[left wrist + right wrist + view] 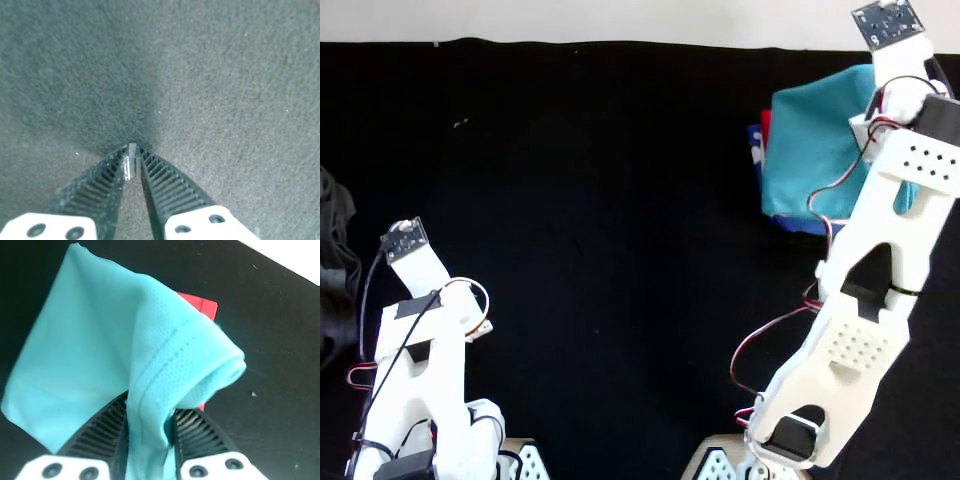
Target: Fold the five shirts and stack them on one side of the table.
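right claw (150, 406) pinching teal shirt (90, 350) hem, near far edge of table (620, 200)

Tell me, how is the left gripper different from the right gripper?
The left gripper pinches nothing; the right gripper pinches the teal shirt. The left gripper is over bare black table; the right gripper is at the table's far right side, by the shirts. The left arm is tucked near its base; the right arm stretches far out. Both grippers are shut.
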Robot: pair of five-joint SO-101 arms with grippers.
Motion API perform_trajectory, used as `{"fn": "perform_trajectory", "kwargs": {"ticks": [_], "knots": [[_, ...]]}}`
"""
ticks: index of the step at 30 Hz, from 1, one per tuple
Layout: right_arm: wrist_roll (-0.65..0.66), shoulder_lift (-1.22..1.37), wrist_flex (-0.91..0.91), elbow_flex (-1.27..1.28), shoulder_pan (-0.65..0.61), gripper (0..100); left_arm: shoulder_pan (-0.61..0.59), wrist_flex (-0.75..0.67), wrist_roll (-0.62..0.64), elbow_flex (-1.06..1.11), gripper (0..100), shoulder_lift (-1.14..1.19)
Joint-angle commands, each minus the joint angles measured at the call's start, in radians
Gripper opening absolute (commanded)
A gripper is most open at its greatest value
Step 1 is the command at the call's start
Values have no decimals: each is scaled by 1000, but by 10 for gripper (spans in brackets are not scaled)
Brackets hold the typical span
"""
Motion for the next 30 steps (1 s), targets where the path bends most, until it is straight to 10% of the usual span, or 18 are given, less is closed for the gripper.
{"fn": "perform_trajectory", "kwargs": {"ticks": [1, 18, 30], "knots": [[37, -38, -160, 62, 54, 6, -5, -25, -5, 4, 11, -8], [29, 166, -372, 97, 65, 87, -5, -23, -5, 4, 11, -8], [-364, 163, -466, -93, 59, 191, -5, -23, -5, 4, 11, -8]]}}
